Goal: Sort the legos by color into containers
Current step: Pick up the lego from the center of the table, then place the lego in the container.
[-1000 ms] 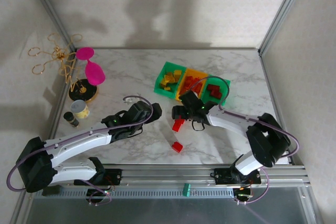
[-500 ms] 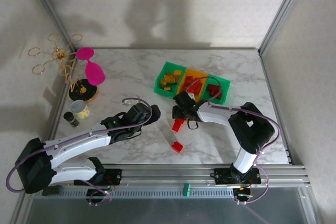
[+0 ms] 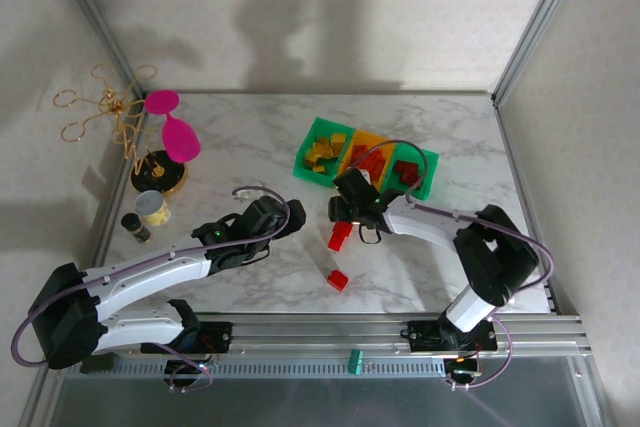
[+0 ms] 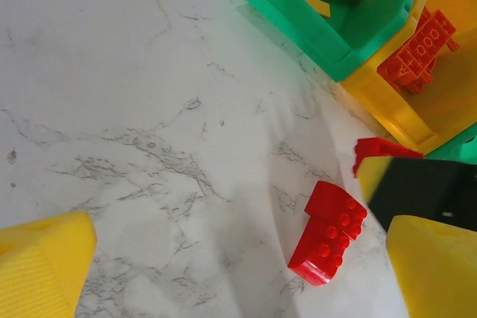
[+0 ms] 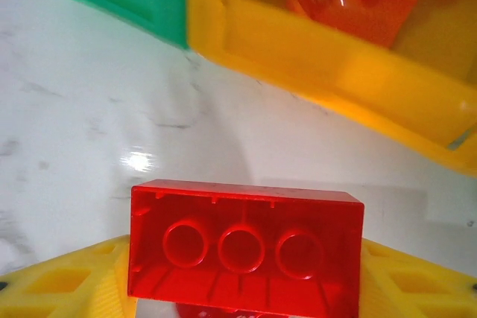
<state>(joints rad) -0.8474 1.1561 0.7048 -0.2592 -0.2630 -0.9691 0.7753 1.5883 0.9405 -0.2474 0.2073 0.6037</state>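
- Legos (image 3: 375, 159) mostly lie in the containers (image 4: 298, 24) at the back of the tabletop (image 3: 240, 137), slightly right of centre. Yellow pieces (image 3: 323, 152) are in the left green bin, orange ones (image 4: 417, 50) in the middle yellow-orange bin, and red ones (image 3: 408, 175) in the right green bin.
- The right fingers (image 5: 59, 284) are partly closed, clamped on the two ends of a long red brick (image 5: 246, 247).
- This brick's hollow underside, with three round tubes, faces the wrist camera.
- It is just in front of the yellow wall (image 5: 335, 65) of the middle bin. I cannot tell whether it is lifted off the marble.
- A red wedge brick (image 3: 341, 235) lies on the tabletop on the near side of the right fingers, close to them but not touching.
- A small red brick (image 3: 338, 280) lies alone nearer the arm bases, well apart from the containers.
- The left fingers (image 4: 41, 266) are spread as wide as they go and hold nothing.
- They hover over bare marble to the left of the wedge brick, touching no piece.
- A cream cup (image 3: 153, 207) and a dark little jar (image 3: 135, 226) stand at the left edge, far from the bricks.
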